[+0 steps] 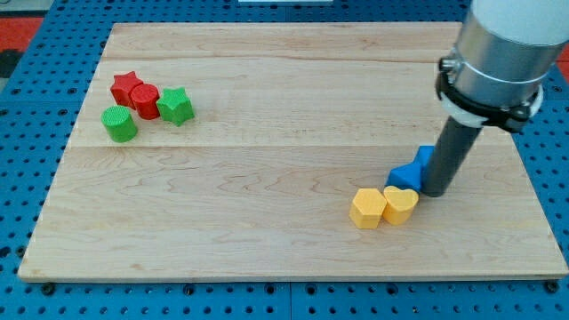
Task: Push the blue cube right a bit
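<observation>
Rod-wise, my tip is down on the board over on the view's right, planted right up against the blue stuff. No jaws to open or close on this thing, it's just a straight dark rod hanging off the big grey arm housing that fills the view's top right corner, and it's holding nothing.

Going big to small: the wooden board takes up nearly the whole view, pale planks sitting on a blue surface.

Two blue pieces sit together just left of the rod. What I take for the blue cube peeks out from behind the rod, partly hidden by it, so I can't really confirm the shape. The other blue block is lower and to the left, sort of angular, touching the tip or as good as. So my tip is on the right side of the blues, toward the view's bottom.

Just below those, touching or nearly, are a yellow heart and a yellow hexagon-ish block, side by side.

Way over at the view's upper left, well apart from all that, there's a little cluster: red star, red cylinder snug against it, green star just to the right, and a green cylinder at the lower left of the bunch.
</observation>
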Tool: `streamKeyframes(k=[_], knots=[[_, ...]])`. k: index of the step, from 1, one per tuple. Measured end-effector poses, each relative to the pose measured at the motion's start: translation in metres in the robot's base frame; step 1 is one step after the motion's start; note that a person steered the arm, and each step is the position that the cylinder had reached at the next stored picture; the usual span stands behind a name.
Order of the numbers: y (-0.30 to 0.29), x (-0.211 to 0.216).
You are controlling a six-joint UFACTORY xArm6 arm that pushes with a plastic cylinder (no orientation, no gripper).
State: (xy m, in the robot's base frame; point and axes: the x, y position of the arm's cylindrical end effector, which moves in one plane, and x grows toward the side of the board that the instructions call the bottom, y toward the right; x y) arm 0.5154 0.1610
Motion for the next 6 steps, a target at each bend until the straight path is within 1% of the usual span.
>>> streamKeyframes(k=[1,2,3,4,5,6], knots=[[-0.030,0.009],[-0.065,-0.018],[-0.079,-0.050],[-0.017,-0.017],[0.070,0.003],[0.089,0.019]])
